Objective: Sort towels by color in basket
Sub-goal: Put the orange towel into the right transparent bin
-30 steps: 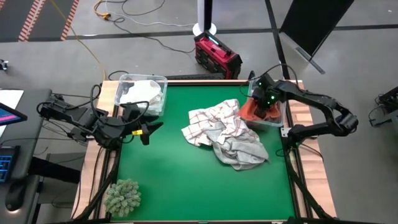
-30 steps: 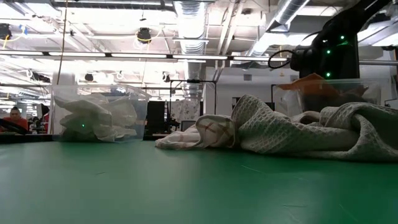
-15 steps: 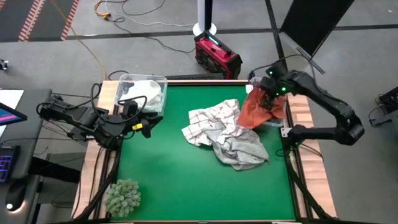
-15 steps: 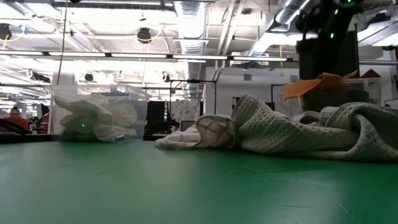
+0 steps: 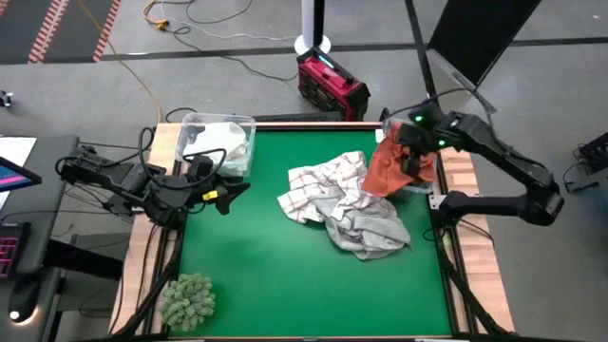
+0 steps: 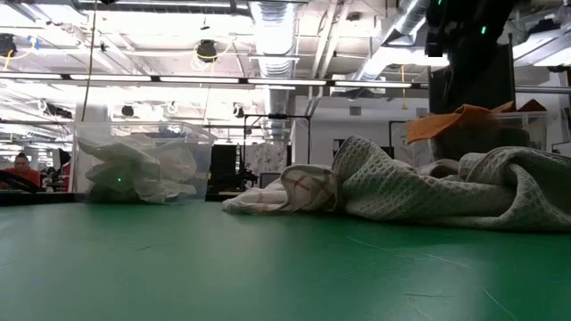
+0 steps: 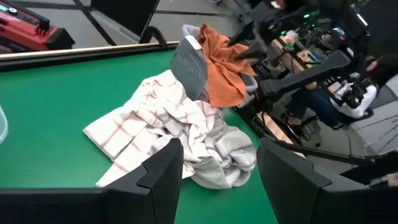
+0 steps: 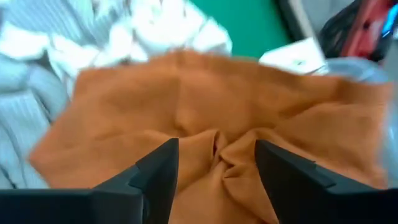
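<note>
Leftmost, the left gripper (image 5: 226, 197) hovers over the green table (image 5: 275, 275) with its fingers parted and nothing between them, just beside the clear bin (image 5: 217, 142) holding white towels (image 5: 217, 141). Mid-table lies a heap: a grid-checked white towel (image 5: 323, 180) touching a light grey towel (image 5: 366, 228). Farther right, the rust-orange towel (image 5: 385, 169) drapes over the rim of the right-hand bin (image 5: 426, 185), partly hanging outside it. Directly above it the right gripper (image 5: 410, 157) stands released, its fingers (image 8: 155, 177) spread, touching no cloth.
</note>
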`<state>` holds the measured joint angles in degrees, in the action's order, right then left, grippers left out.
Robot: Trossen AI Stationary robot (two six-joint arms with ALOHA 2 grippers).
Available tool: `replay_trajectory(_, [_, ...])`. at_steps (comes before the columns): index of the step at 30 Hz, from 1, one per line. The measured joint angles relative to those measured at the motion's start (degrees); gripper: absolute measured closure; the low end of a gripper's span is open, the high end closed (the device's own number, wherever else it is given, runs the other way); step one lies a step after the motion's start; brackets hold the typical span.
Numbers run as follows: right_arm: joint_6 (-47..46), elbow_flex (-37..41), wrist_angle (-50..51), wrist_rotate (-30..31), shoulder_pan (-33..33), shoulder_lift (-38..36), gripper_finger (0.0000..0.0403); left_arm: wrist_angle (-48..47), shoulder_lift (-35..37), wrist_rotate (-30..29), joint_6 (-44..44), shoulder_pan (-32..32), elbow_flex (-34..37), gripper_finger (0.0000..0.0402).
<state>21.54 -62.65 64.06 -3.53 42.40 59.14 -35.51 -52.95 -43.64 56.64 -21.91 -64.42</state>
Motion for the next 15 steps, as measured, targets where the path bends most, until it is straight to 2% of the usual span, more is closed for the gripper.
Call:
replay_trajectory(3, [1.8,4.8,-2.7,0.0,1.0,2.5,0.0164,0.0,0.0,1.1,0.0,0.0,0.0,0.0207])
replay_trajectory(10, [3.8,17.8,-20.7,0.0,8.6,12.0,0.0177,0.0,0.0,2.9,0.0,0.0,0.0,0.0207])
replay_trajectory(15, [4.0,22.2,-28.3,-3.6,12.6,18.1,0.0184,0.0,0.0,2.9,-0.9,0.0,0.0,0.0207])
